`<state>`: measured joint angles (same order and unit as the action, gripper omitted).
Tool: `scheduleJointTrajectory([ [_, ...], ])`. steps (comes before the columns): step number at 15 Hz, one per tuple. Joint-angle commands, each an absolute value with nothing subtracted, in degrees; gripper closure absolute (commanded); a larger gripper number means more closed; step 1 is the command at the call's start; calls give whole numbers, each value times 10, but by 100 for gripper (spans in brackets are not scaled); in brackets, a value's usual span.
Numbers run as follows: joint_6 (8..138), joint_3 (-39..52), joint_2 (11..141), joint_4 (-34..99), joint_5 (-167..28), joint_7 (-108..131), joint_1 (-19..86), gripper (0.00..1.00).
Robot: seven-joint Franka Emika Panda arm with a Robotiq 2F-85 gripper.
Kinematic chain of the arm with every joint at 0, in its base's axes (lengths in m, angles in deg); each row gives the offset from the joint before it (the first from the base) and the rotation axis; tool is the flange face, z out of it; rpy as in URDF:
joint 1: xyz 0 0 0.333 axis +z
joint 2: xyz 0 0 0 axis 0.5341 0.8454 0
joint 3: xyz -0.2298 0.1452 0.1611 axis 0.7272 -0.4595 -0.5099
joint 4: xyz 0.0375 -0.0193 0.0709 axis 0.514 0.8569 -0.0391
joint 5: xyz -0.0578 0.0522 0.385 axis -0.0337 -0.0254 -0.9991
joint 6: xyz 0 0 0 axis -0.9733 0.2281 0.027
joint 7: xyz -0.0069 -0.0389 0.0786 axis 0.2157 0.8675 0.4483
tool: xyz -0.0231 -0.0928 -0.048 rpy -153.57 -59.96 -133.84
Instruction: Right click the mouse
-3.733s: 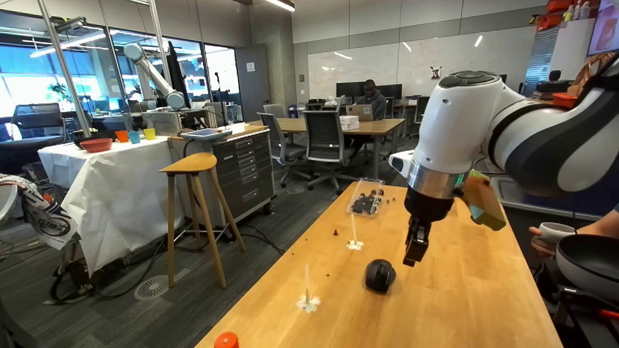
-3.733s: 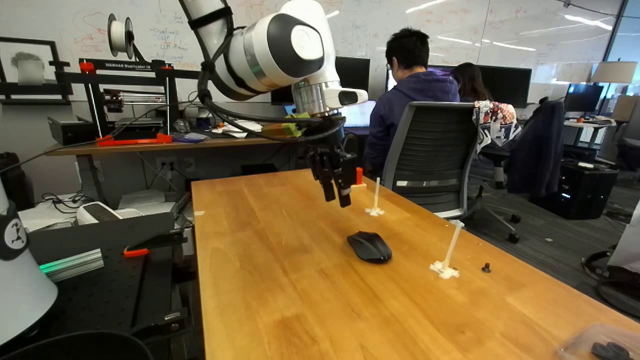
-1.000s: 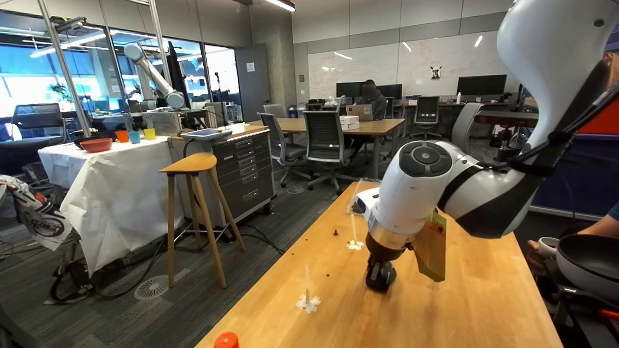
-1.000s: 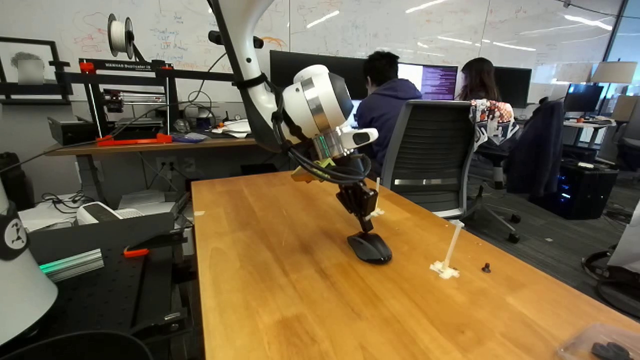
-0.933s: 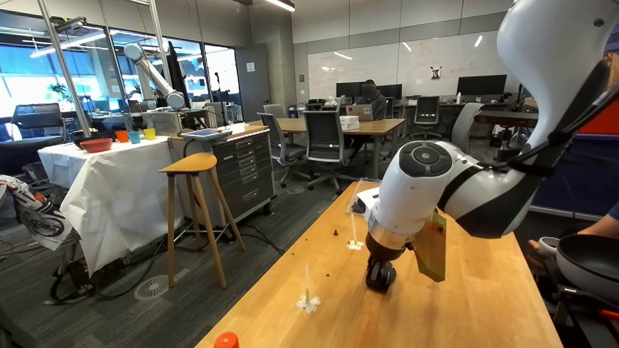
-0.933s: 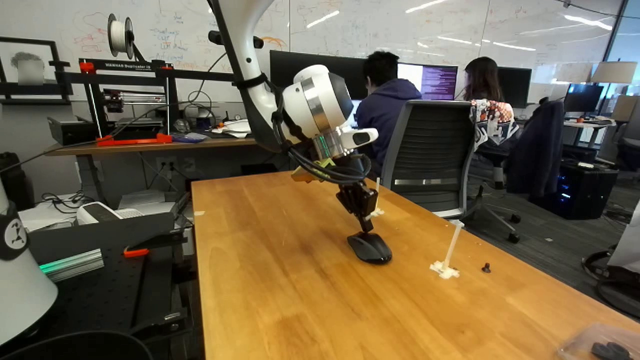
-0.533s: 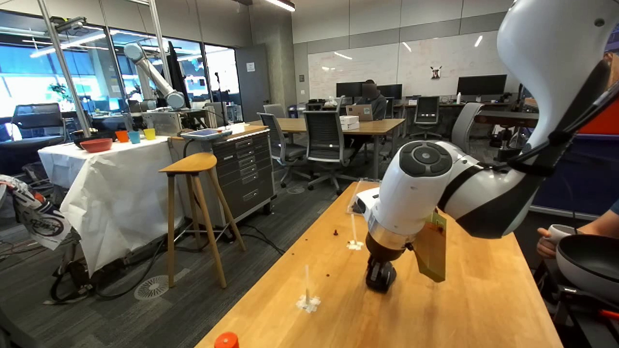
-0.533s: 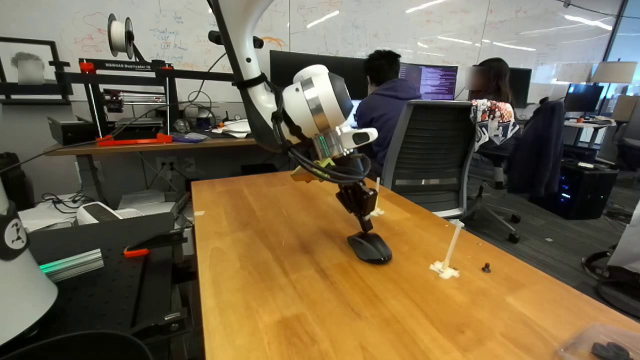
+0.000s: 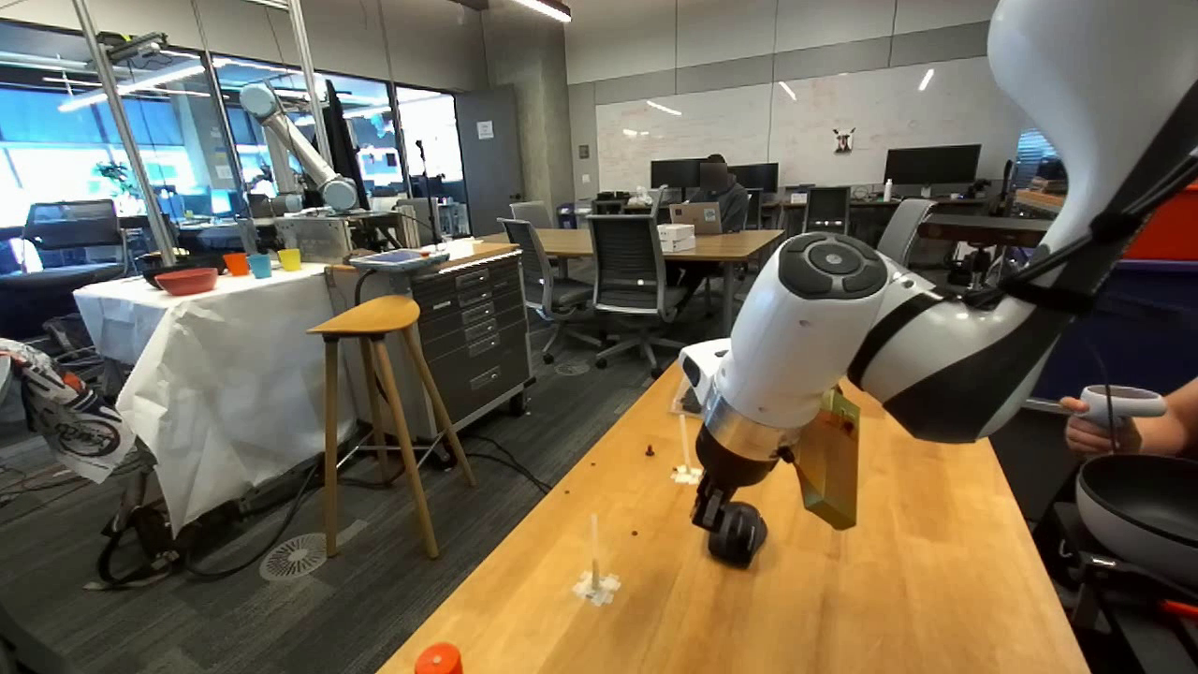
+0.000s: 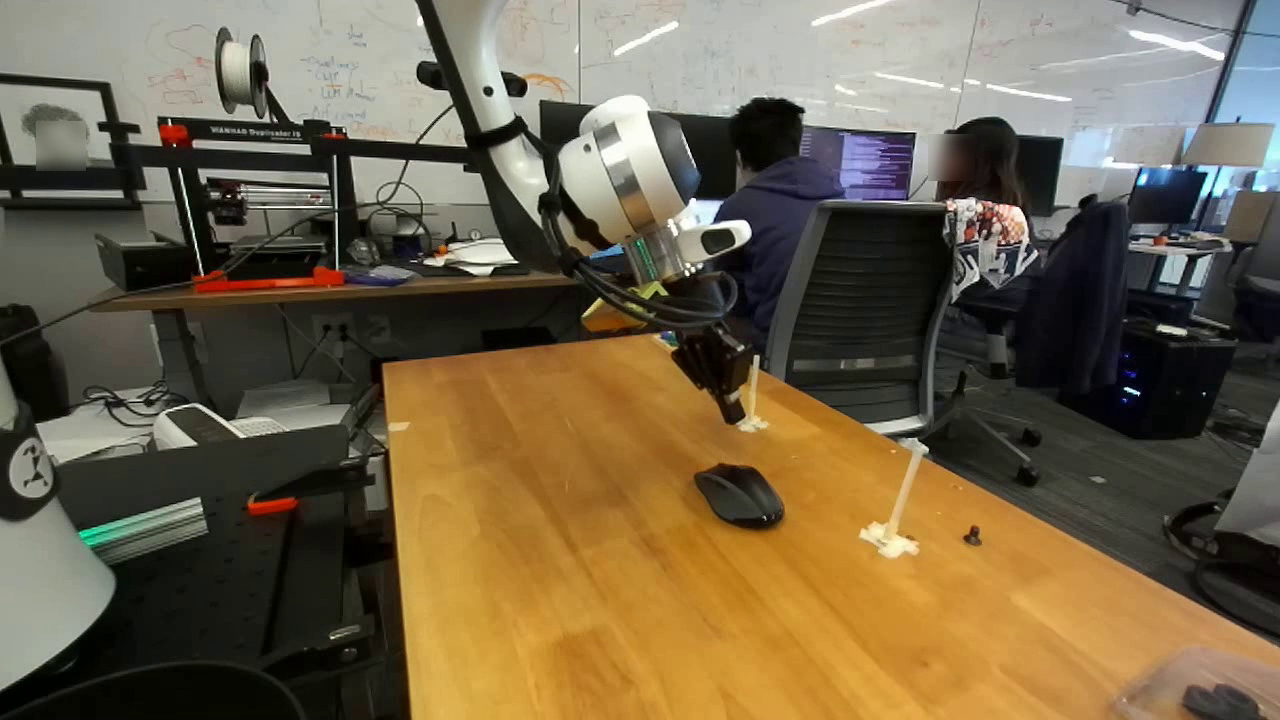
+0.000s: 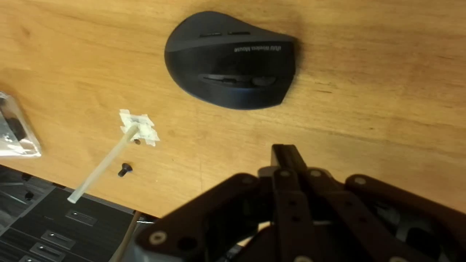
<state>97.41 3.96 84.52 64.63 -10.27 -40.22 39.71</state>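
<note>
A black computer mouse [image 10: 740, 495] sits flat on the wooden table [image 10: 560, 560], and it also shows in an exterior view [image 9: 739, 538] partly behind my fingers. Seen from the wrist, the mouse [image 11: 233, 62] lies near the top with its wheel and printed lettering visible. My gripper [image 11: 285, 147] is shut, its fingertips together with nothing between them. In an exterior view the gripper [image 10: 733, 415] hangs tilted above the table, just off the mouse's button end, with a visible gap between the tips and the mouse.
Thin upright sticks stand taped to the table, one stick [image 10: 905, 490] beside the mouse and another stick [image 9: 594, 552] farther along. A small screw [image 10: 972, 536] lies near the edge. A clear box [image 11: 16, 127] and an orange-red object [image 9: 438, 659] are also on the table.
My gripper came down shut onto the mouse, having been well apart seconds earlier. Within the last half second it has lifted off and shifted beyond the button end. The mouse stayed put.
</note>
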Motion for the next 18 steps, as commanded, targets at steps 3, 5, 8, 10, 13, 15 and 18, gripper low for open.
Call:
scheduleJointTrajectory([
  [3,943,-6,745,729,-278,-238,368,100],
  [5,927,-12,711,750,-360,-168,369,100],
  [8,877,-13,660,768,-485,-62,374,100],
  [10,833,-19,626,772,-564,18,371,100],
  [13,749,-16,583,765,-635,106,372,100],
  [15,695,-12,556,757,-655,138,374,99],
  [18,626,-9,519,751,-689,196,375,98],
])
